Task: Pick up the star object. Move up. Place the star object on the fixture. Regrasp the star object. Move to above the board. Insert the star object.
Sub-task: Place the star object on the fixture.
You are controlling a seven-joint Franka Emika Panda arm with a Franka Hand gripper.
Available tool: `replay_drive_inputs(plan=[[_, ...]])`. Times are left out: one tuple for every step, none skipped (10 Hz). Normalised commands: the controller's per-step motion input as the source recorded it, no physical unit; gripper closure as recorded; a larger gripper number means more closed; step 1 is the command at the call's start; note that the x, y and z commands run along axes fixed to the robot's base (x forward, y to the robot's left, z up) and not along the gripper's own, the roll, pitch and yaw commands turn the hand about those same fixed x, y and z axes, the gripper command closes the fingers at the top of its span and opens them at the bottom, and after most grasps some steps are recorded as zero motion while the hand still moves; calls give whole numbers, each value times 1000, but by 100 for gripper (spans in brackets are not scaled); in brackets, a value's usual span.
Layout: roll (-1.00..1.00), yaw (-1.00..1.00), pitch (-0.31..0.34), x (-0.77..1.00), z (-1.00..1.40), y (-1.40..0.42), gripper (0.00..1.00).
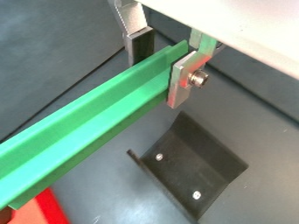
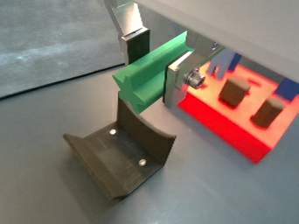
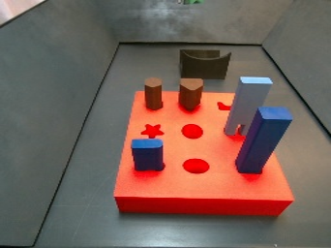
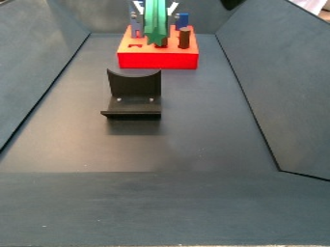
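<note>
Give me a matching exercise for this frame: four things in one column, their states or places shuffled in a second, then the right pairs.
Things:
1. star object
2. fixture
3. board
4. gripper

States:
A. red slab with brown pegs and blue blocks standing in it
B. shut on the green rod, up off the floor
C. green, clamped between the fingers
D. dark bracket on the floor, nothing resting on it

Pairs: 1-C, 2-D, 3-A, 4-B
</note>
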Motion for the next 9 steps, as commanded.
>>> replay_drive_inputs(plan=[[-935,-30,271,727,-2,65,100],[-834,-57,250,687,-9,61,100],[-627,-99,201,612,-12,58,100],[-470,-118,167,556,-14,57,100],[-314,-126,136,502,-16,54,100],[-198,-122,101,417,-7,38,100],[-167,-115,83,340,-10,45,100],[-162,-103,75,265,-9,42,100],[-159,-87,69,178,-12,42,100]])
